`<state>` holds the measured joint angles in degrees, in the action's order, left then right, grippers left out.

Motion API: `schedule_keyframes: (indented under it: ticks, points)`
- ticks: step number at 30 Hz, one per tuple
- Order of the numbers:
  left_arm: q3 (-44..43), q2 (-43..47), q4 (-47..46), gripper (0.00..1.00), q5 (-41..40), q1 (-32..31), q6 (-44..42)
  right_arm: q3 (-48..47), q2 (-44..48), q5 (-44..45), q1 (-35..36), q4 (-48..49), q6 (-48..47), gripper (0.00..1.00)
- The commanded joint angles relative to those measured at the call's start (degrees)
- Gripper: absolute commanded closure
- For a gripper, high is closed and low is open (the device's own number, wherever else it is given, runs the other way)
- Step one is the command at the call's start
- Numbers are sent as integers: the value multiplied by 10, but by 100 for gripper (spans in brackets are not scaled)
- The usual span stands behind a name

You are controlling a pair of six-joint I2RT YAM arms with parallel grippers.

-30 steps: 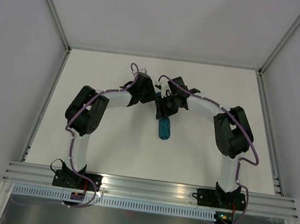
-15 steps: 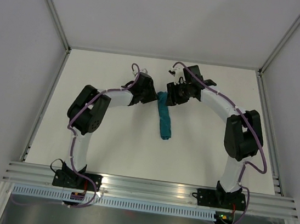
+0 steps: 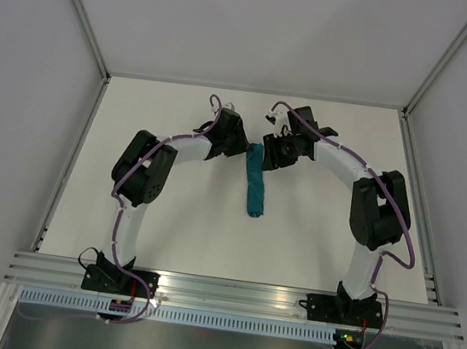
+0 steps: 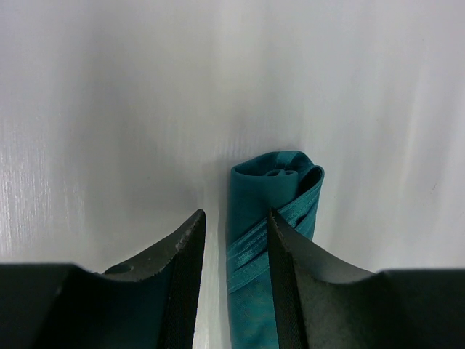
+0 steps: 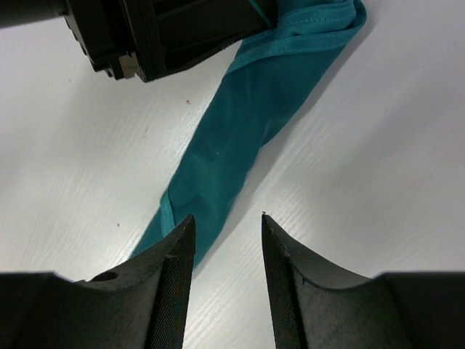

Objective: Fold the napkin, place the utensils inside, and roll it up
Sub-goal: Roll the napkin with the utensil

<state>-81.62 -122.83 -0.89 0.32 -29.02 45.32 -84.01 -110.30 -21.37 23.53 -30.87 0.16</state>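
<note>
- A silver metal rail (image 3: 236,288) runs along the near edge of the white table (image 3: 311,236), and both arm bases are bolted to it.
- The left arm (image 3: 130,204) and the right arm (image 3: 374,219), white with black joints and purple cables, curve away from their bases. They bend inward and meet near the middle of the table.
- The napkin (image 3: 256,186) is a teal cloth rolled into a narrow tube. It lies flat on the table between the arms, running near to far and leaning slightly left at its far end.
- The left gripper (image 4: 235,214) sits at the far end of the roll, coming in from the left. Its jaws are partly apart and clamp nothing. In the left wrist view the roll's edge shows in the gap and the rest passes under one finger. The coiled end lies just beyond the fingertips.
- The right gripper (image 5: 227,218) comes in from the right at that same far end. Its jaws are partly apart and hold nothing, with bare table in the gap. In the right wrist view the cloth starts just ahead of one finger and runs diagonally away to the black body of the left gripper.
</note>
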Motion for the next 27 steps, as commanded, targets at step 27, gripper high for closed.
schedule_keyframes:
  ticks: [27]
  points:
    - [190, 582, 229, 46, -6, -3, -204, 111, 427, 12, -205, -73, -61, 24]
